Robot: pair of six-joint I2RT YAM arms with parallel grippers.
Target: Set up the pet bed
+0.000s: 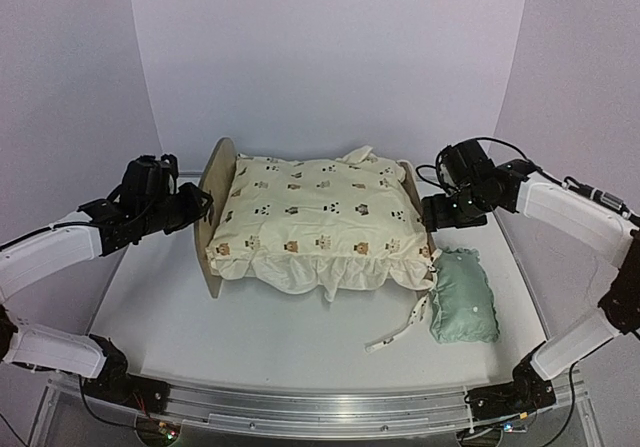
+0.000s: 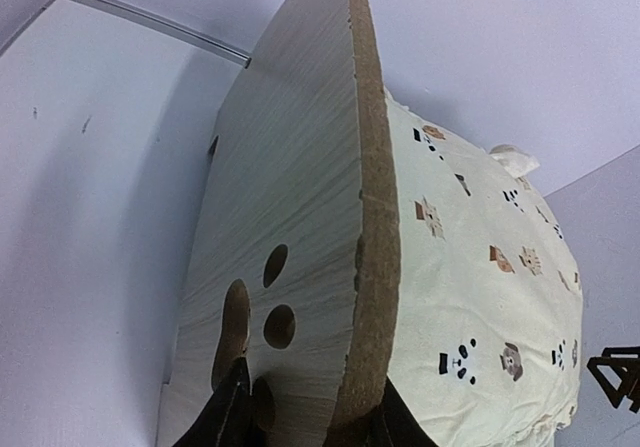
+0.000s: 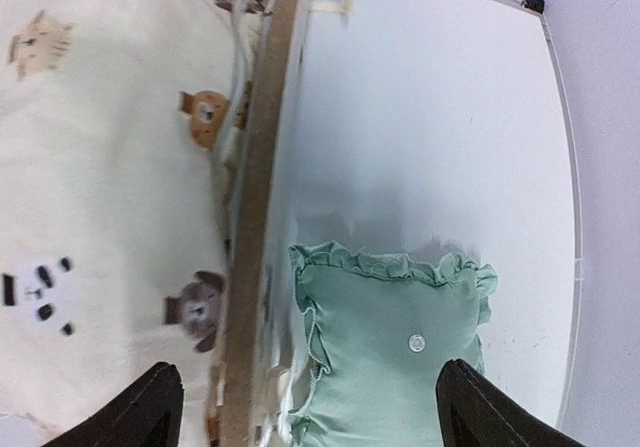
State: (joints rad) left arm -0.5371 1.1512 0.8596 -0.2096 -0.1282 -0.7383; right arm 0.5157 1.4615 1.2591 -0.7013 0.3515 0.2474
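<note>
The pet bed (image 1: 216, 182) stands mid-table, its arched light-wood headboard at the left. The cream bear-print cushion (image 1: 320, 217) covers it and hides the striped base. My left gripper (image 1: 203, 207) is at the headboard. In the left wrist view its fingers (image 2: 228, 417) straddle the headboard (image 2: 290, 197) beside the paw-print cutout, shut on it. My right gripper (image 1: 440, 214) hovers at the bed's right end, open and empty. In the right wrist view it (image 3: 310, 412) spans the side rail (image 3: 255, 217) and the mint green pillow (image 3: 400, 357).
The mint pillow (image 1: 463, 297) lies on the table right of the bed's front corner. A cushion tie (image 1: 400, 332) trails over the table beside it. The cushion's frill hangs over the bed's near rail. White walls enclose the back and both sides.
</note>
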